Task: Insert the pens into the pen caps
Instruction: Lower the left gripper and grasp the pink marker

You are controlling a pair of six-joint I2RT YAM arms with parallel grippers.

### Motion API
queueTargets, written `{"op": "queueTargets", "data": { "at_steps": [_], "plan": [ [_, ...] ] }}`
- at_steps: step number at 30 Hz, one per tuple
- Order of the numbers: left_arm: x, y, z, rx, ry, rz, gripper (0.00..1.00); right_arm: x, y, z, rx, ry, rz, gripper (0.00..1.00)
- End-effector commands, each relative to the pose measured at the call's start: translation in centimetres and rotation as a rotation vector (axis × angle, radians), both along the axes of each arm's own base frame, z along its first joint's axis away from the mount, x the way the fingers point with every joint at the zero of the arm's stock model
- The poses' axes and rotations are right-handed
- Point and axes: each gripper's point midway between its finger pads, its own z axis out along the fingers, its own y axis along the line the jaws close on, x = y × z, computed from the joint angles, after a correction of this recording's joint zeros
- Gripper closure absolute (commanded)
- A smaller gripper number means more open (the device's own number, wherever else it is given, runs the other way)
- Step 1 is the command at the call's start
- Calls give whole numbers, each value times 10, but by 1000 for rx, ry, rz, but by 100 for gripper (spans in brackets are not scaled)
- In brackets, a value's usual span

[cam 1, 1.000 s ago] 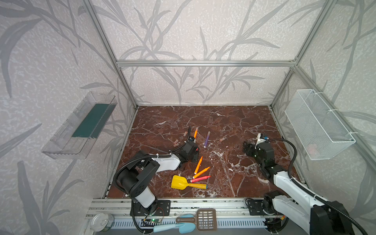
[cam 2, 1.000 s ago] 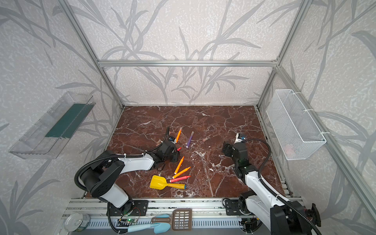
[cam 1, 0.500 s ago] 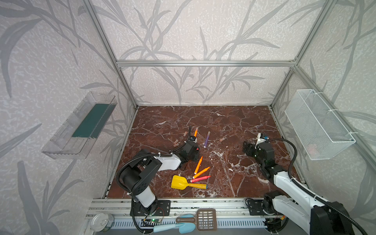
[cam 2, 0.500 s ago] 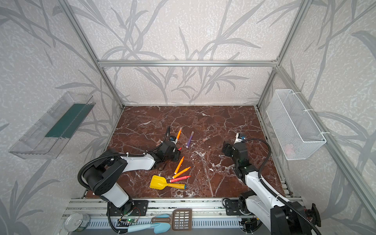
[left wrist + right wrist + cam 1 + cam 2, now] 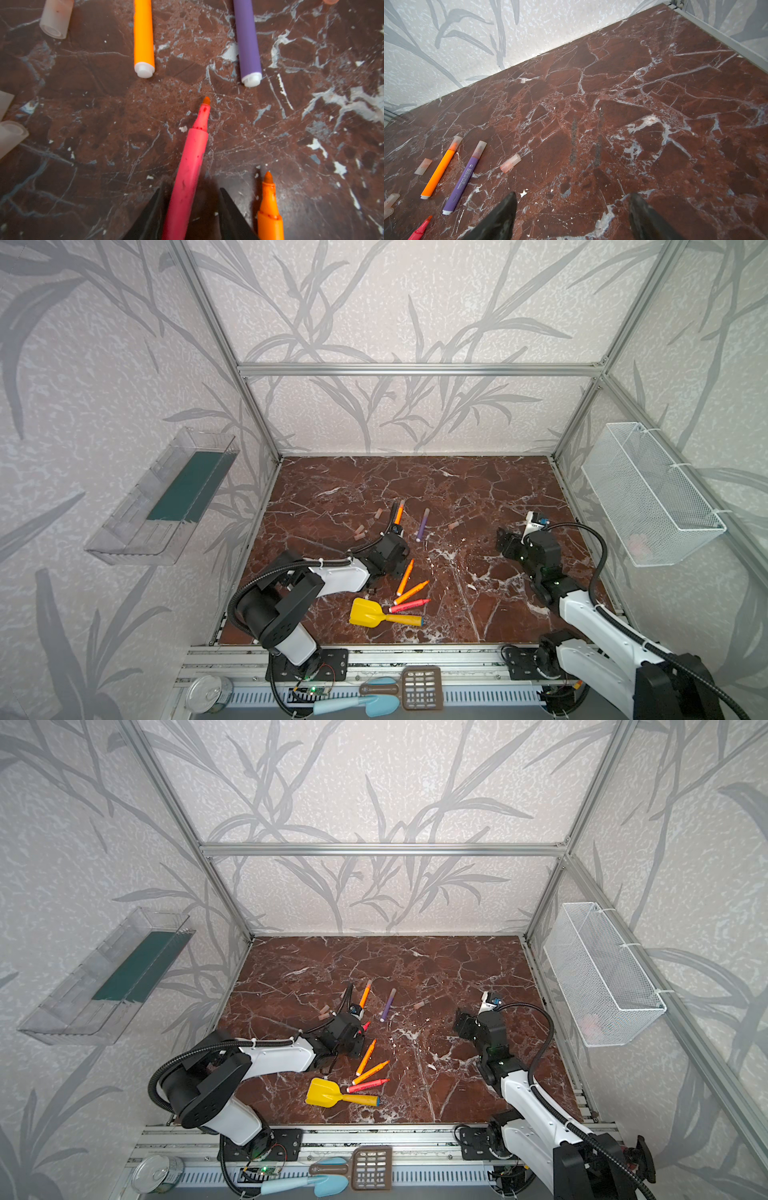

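Where the red-brown, white-veined marble tabletop (image 5: 478, 489) meets pale wallpapered walls with grey leaf prints (image 5: 395, 302) inside an aluminium frame (image 5: 415, 369), the left gripper (image 5: 190, 189) straddles a slim pink-red marker pen (image 5: 193, 155) lying left of centre. Its jaws are partly parted, with a gap showing on one side. The right gripper (image 5: 573, 194) hovers at the right, spread wide and holding nothing. Just far-left of the left gripper lie short translucent beige pen caps (image 5: 359, 533). A white wire basket (image 5: 648, 489) hangs on the right wall.
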Motion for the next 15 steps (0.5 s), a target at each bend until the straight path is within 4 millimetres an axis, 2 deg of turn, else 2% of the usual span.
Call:
{"op": "queueTargets", "data": {
  "at_steps": [1, 11, 15],
  "plan": [
    [-34, 32, -38, 187, 148, 6, 62, 3, 1, 8, 1, -30, -2, 18],
    [-36, 28, -40, 209, 155, -5, 87, 2, 0, 8, 1, -30, -3, 18],
    [-35, 23, -36, 182, 143, -11, 93, 1, 0, 9, 2, -37, -1, 18]
  ]
}}
